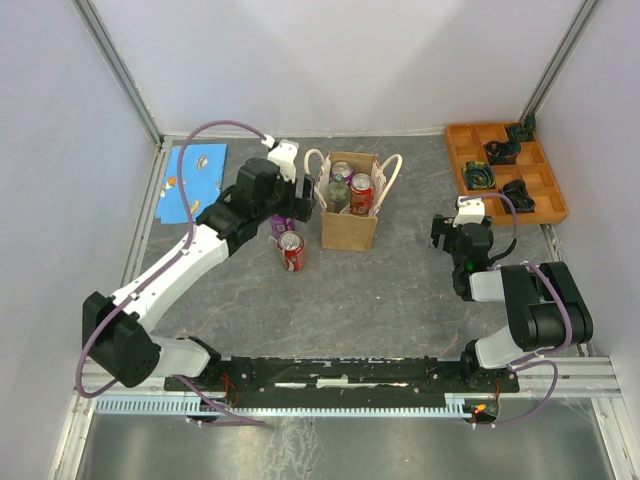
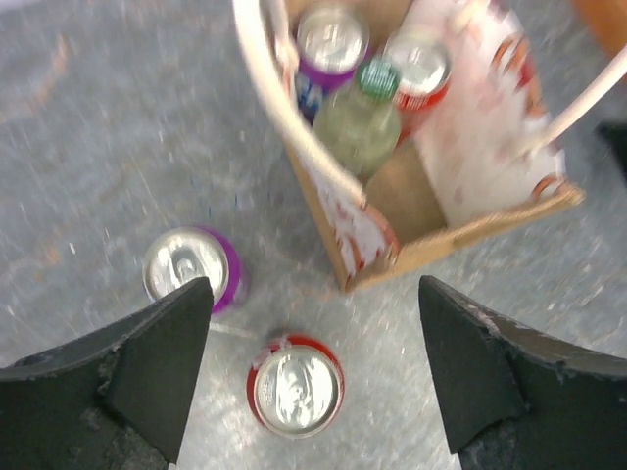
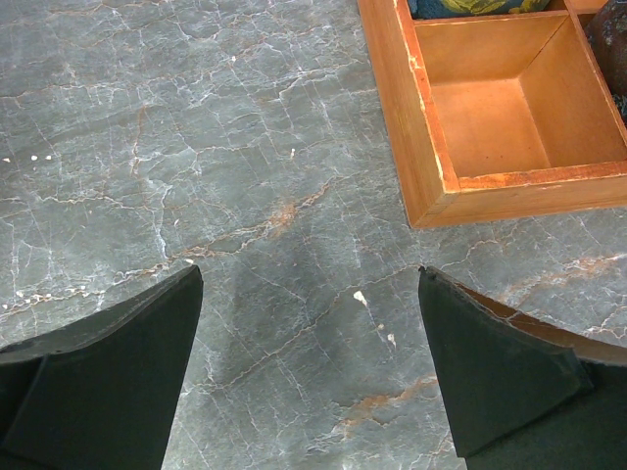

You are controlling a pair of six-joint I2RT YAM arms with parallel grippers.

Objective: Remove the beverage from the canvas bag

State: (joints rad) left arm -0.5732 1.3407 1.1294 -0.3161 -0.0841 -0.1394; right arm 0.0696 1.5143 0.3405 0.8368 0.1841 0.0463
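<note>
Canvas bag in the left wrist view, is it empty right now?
No, the canvas bag holds a purple can, a red can and a green-capped bottle.

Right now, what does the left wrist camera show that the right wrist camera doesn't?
Only the left wrist: the canvas bag holding cans and a green-capped bottle, plus a purple can and a red can standing outside it. Only the right wrist: the inside of the orange tray. Both: the grey table under an open gripper and the edge of the orange tray.
</note>
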